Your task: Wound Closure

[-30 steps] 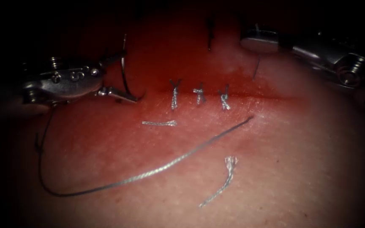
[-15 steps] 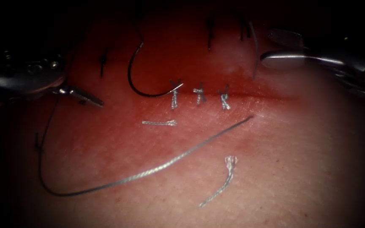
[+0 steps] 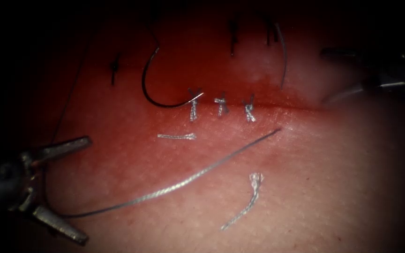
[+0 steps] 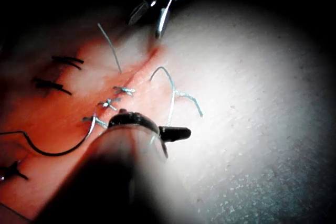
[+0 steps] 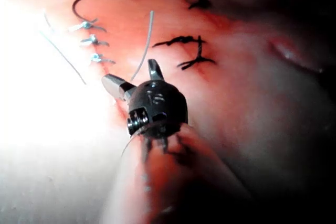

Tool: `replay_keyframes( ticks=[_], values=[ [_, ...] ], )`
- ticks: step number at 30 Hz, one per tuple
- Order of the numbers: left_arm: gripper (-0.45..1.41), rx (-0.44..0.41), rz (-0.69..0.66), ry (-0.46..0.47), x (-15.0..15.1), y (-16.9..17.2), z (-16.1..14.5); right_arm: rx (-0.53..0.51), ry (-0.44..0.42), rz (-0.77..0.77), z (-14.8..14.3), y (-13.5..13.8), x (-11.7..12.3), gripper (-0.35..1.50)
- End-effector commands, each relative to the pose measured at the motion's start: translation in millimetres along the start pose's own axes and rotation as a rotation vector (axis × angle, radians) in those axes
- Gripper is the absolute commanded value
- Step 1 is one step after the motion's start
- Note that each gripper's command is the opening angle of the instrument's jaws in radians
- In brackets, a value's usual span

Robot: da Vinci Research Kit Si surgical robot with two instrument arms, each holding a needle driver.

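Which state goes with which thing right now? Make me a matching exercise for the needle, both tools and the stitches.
Things:
A. needle
B. left tool
C. right tool
D. stitches

States:
1. jaws open, holding nothing, near the right end of the cut
2. three knots in a row across the cut
3. held by neither tool, apparently lying on the tissue, tip by the leftmost stitch
4. jaws open, holding nothing, low at the left in the endoscope view

Pairs: A-3, B-4, C-1, D-2
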Motion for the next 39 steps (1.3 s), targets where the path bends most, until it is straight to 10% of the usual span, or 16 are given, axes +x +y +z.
replay_keyframes(
  ticks=[1, 20, 31, 39],
  values=[
    [0.99, -0.002, 0.003, -0.028, -0.3, -0.3, 0.5, 0.007, 0.008, -0.002, 1.4, -0.1, 0.1, 1.31],
    [0.98, -0.064, 0.246, -0.331, -10.3, -3.5, 6.3, 0.041, 0.023, -0.009, 2.3, -1.2, 0.5, 1.3],
    [-0.45, -0.075, 0.232, -0.294, -9.6, -4.8, 4.5, 0.059, 0.031, -0.01, 1.8, -1.0, 0.5, 1.2],
    [-0.45, 0.053, 0.131, -0.126, -5.0, -8.5, 3.4, 0.096, 0.059, -0.011, 1.2, -1.1, 0.8, 0.98]
  ],
)
